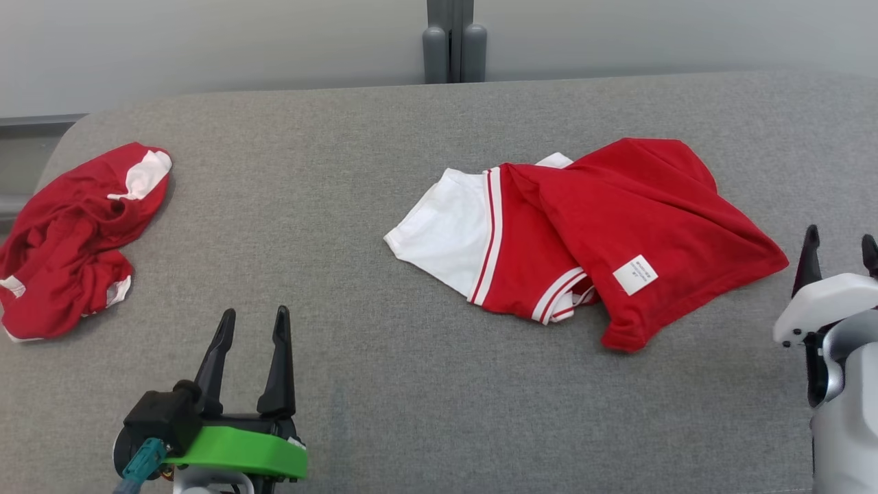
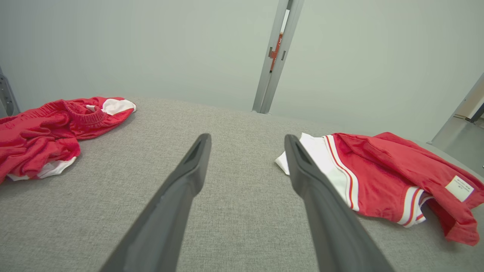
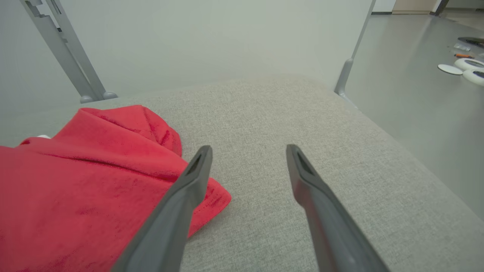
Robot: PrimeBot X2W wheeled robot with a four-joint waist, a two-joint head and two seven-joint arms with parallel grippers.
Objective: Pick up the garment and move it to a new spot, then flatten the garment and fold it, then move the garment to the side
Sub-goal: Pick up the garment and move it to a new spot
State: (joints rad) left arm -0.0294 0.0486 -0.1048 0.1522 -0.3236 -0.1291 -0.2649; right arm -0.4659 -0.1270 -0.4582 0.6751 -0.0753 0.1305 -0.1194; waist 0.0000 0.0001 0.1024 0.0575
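A red and white garment (image 1: 583, 237) lies folded over itself right of centre on the grey table (image 1: 357, 226), a white label on its upper layer. The left wrist view has this garment (image 2: 382, 177) to the right of my fingers; the right wrist view has its red corner (image 3: 94, 181) at the left. My right gripper (image 1: 840, 250) stands open just right of the garment's corner, nothing between its fingers. My left gripper (image 1: 252, 336) is open and empty near the front edge, well left of the garment.
A second red and white garment (image 1: 72, 237) lies crumpled at the table's far left. A grey post (image 1: 453, 41) stands behind the table. The right wrist view shows the table's right edge (image 3: 397, 143) with floor beyond and small items on it.
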